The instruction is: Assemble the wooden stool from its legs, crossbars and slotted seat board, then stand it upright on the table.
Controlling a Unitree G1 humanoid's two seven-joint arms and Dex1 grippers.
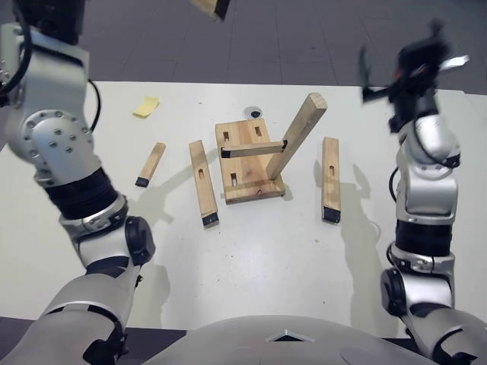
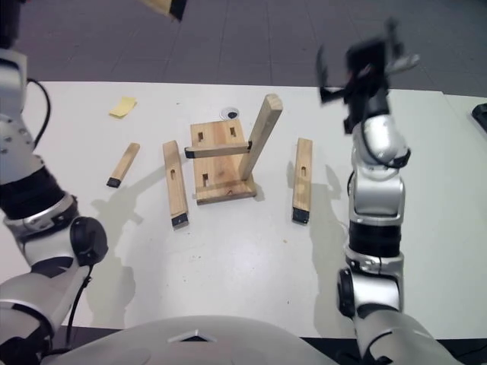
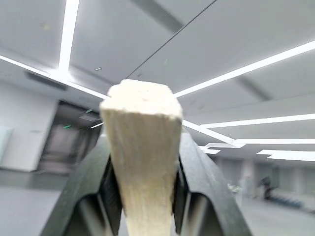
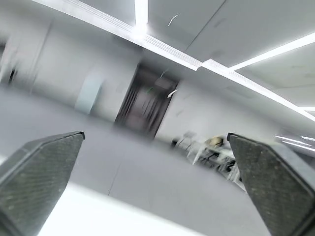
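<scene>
Aloft, left gripper [image 3: 142, 199] clamps wooden piece [image 3: 141, 142]; right gripper [image 4: 157, 189] spread.

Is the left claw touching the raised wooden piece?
Touching. The left wrist view shows the left claw closed on both sides of the wooden piece.

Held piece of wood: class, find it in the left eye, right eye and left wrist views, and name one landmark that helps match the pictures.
Left eye view: held piece at the top edge, left of centre.
Right eye view: held piece at the top edge, further left.
Left wrist view: held piece in the centre, end-on, clamped in the left gripper.
Landmark: the seat board, in both eye views, lies below and right of the piece.
</scene>
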